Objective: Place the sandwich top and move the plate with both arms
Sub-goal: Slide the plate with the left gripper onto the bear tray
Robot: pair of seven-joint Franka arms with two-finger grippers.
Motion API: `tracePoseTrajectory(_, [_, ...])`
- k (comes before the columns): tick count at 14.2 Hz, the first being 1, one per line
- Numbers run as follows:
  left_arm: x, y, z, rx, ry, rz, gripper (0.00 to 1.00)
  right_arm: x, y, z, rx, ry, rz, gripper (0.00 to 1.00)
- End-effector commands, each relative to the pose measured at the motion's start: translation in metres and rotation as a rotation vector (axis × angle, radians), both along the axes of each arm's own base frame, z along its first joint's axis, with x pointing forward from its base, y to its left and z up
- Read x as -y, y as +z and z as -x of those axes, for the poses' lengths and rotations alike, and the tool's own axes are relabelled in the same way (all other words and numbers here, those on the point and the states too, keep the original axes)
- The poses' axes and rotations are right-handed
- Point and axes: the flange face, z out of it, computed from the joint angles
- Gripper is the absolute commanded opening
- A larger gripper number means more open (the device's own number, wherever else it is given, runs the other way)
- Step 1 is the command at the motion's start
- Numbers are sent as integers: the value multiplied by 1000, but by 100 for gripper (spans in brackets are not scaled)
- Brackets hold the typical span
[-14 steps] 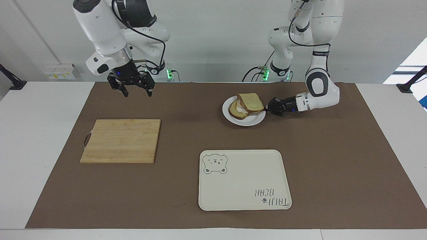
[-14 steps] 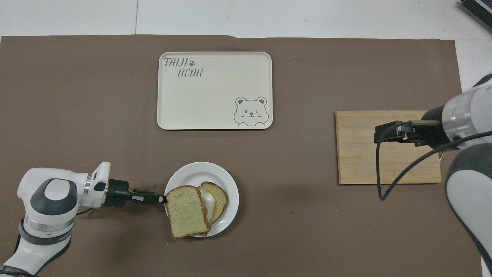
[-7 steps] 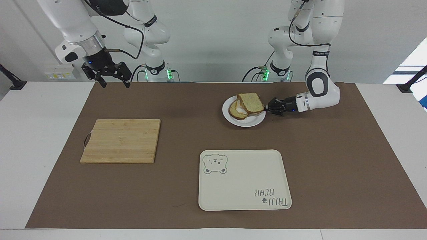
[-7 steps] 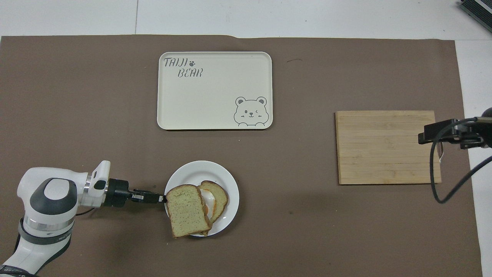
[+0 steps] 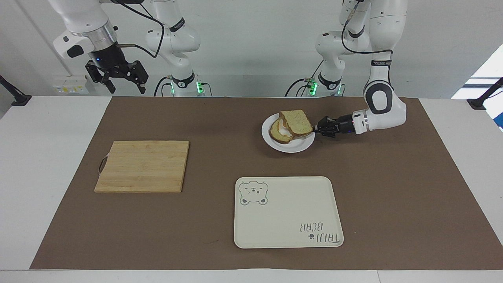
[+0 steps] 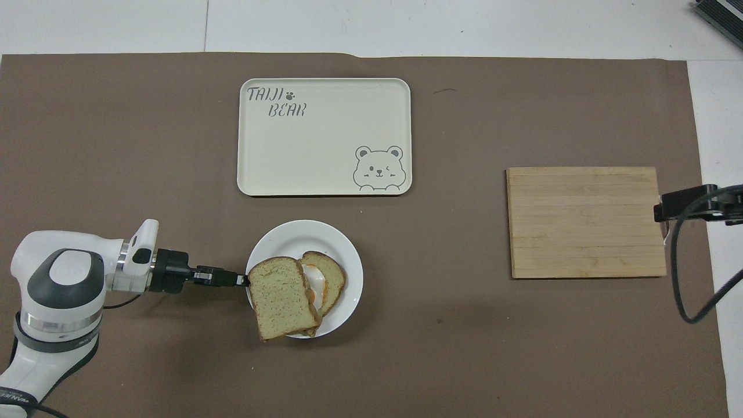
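Note:
The white plate (image 5: 293, 147) (image 6: 302, 231) hangs slightly above the brown mat, casting a shadow beneath it. On it lies a bread slice with a fried egg (image 5: 277, 133) (image 6: 328, 277). The sandwich top (image 5: 297, 122) (image 6: 281, 297) rests across that slice and overhangs the plate's rim. My left gripper (image 5: 316, 131) (image 6: 242, 280) lies level and is shut on the plate's rim at the side toward the left arm's end. My right gripper (image 5: 118, 84) is open and empty, raised high over the table's edge by the right arm's base.
A cream tray with a bear drawing (image 5: 289, 212) (image 6: 324, 136) lies farther from the robots than the plate. A wooden cutting board (image 5: 143, 166) (image 6: 585, 222) lies toward the right arm's end. The brown mat (image 5: 393, 196) covers the table's middle.
The left gripper has carried the plate and sandwich a little toward the tray and off the mat. The right arm has swung up and away from over the cutting board.

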Motion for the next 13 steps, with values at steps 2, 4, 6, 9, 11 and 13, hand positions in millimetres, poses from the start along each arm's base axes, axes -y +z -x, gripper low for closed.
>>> tracePoseTrajectory(2, [-1,19,-40,-46,-15,30,0,8,4,5,4,84,63,100])
tracePoseTrajectory(4, [3,28,-62,-55,-16,11,0,8,7,6,4,84,76,100])
tracePoseTrajectory(6, [5,35,-84,-49,-14,1,0,11,5,6,6,68,53,100])
tracePoseTrajectory(9, [5,54,-124,-57,-11,-8,0,6,7,9,-6,71,20,100])
tracePoseTrajectory(11, [5,61,-149,-77,-7,-43,0,6,15,17,0,72,16,100])
tracePoseTrajectory(13, [7,66,-164,-72,1,-45,0,7,16,17,5,71,18,100])
